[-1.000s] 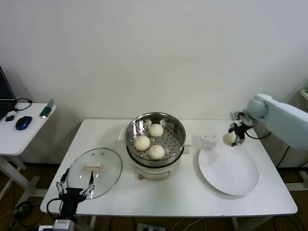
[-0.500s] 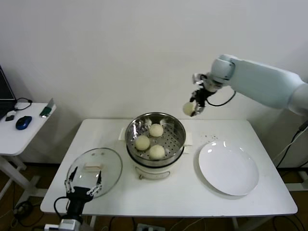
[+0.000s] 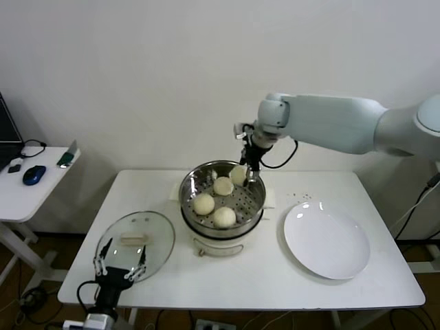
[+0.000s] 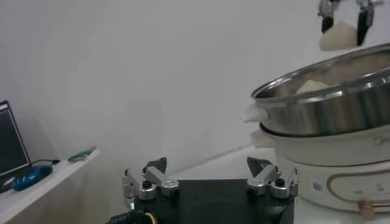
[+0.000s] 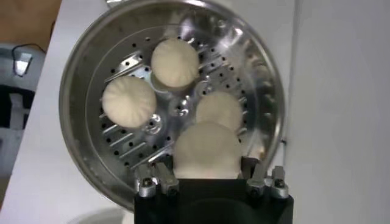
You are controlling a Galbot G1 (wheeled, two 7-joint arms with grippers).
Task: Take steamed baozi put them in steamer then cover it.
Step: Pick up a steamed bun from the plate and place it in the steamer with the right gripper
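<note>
My right arm wears a smooth pale-blue shell, a black cable looping at its wrist; both black pincers, right pincer [image 3: 249,170] and left pincer [image 3: 121,265], carry silver screws.

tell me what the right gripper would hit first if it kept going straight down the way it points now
Probably the steamer's perforated floor: the right gripper, shut on the fourth baozi, points down over the bare back-right patch, though a neighbouring baozi lies close, so depth is uncertain.

Steamer [image 3: 221,199] mid-table [image 3: 275,282], three baozi [image 3: 203,203] inside, fourth [image 3: 238,175] at its back rim. Cover [image 3: 135,245] front-left, plate [image 3: 327,239] right. Side table [image 3: 20,192] far left.
</note>
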